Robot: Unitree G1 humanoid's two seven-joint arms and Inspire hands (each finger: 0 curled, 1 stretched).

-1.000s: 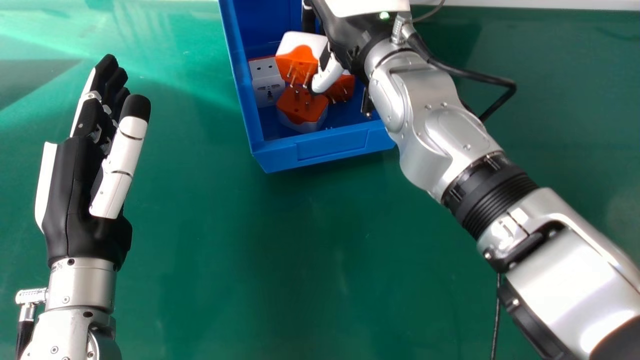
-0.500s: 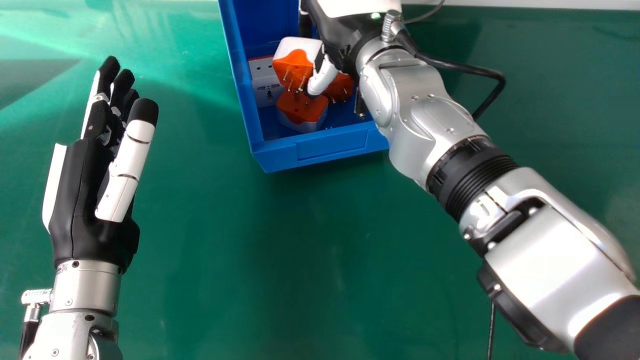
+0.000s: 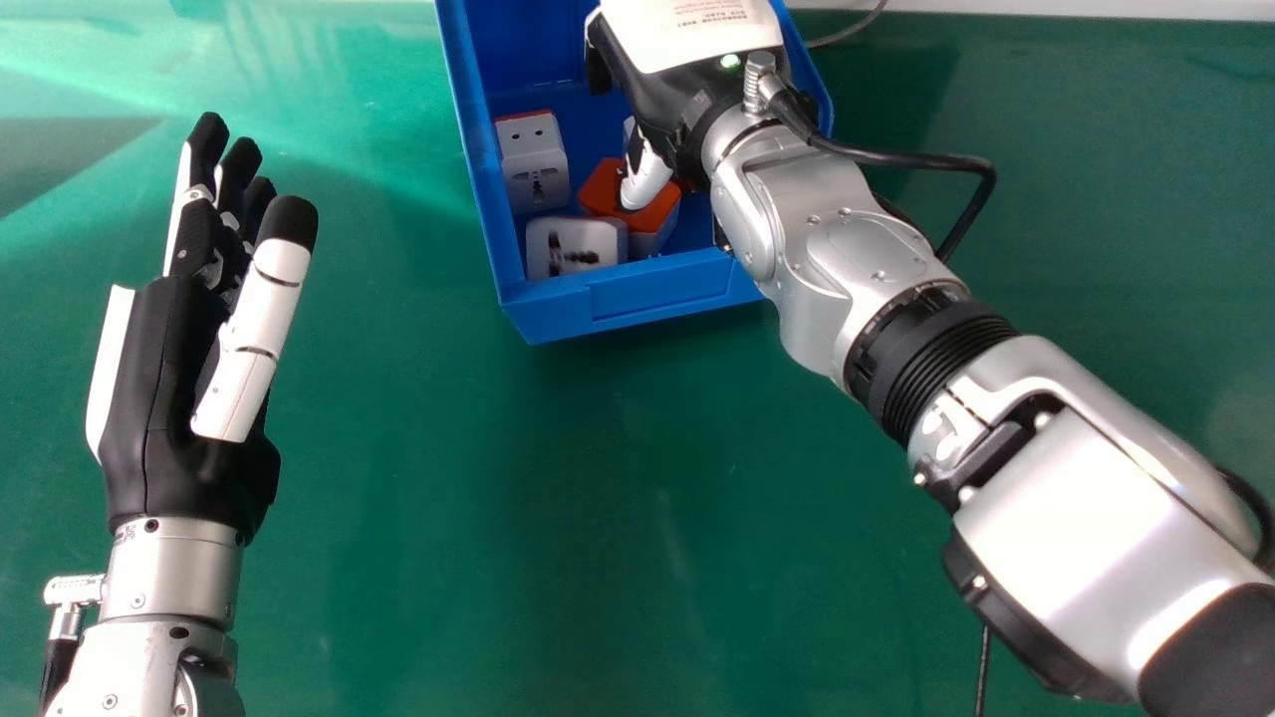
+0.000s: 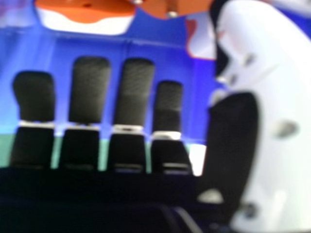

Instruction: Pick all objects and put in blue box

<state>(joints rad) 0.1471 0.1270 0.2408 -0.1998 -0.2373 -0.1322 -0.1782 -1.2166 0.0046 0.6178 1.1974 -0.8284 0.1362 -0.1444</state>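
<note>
Release, as judged: a white adapter (image 3: 590,237) lies in the blue box (image 3: 662,291) by its near wall, beside an orange-topped adapter (image 3: 652,221). The right hand (image 3: 669,100), over the box, has its fingers mostly closed; the left hand (image 3: 164,398), at the head view's left, is extended. Next, the right hand should rise clear, dragging nothing
</note>
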